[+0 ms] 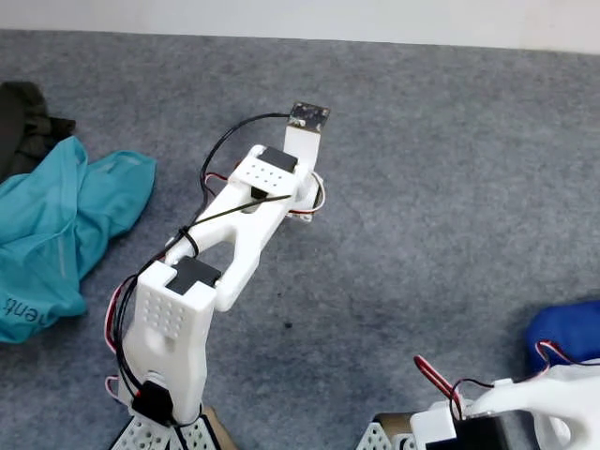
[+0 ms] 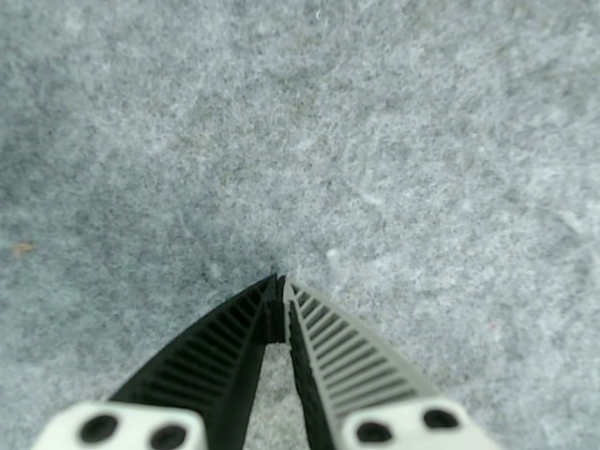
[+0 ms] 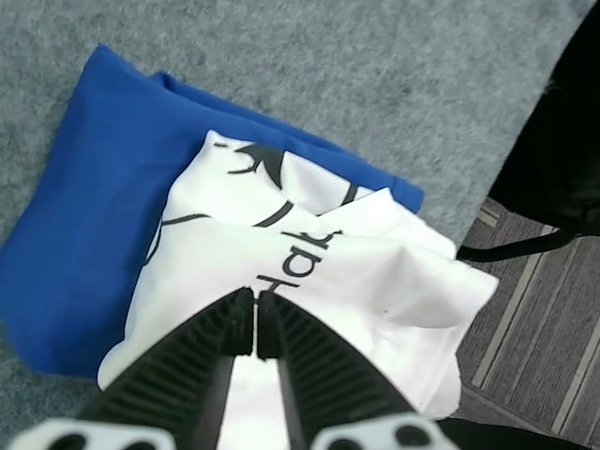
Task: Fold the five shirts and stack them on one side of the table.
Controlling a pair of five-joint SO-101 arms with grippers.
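Note:
A crumpled teal shirt (image 1: 56, 225) lies at the table's left edge, with a dark shirt (image 1: 23, 117) bunched just behind it. My left arm (image 1: 253, 216) stretches over the middle of the table. Its gripper (image 2: 280, 283) is shut, tips together over bare grey felt, holding nothing. At the right edge sits a folded blue shirt (image 1: 567, 333) (image 3: 94, 216) with a white shirt with black print (image 3: 309, 272) lying loosely on top. My right gripper (image 3: 255, 298) is shut just above the white shirt, and no cloth shows between its fingers.
The grey felt table top (image 1: 422, 187) spreads bare across the middle and back. Beyond the table's right edge are a striped floor (image 3: 534, 328) and a black object (image 3: 562, 141). My right arm's base (image 1: 525, 408) sits at the front right corner.

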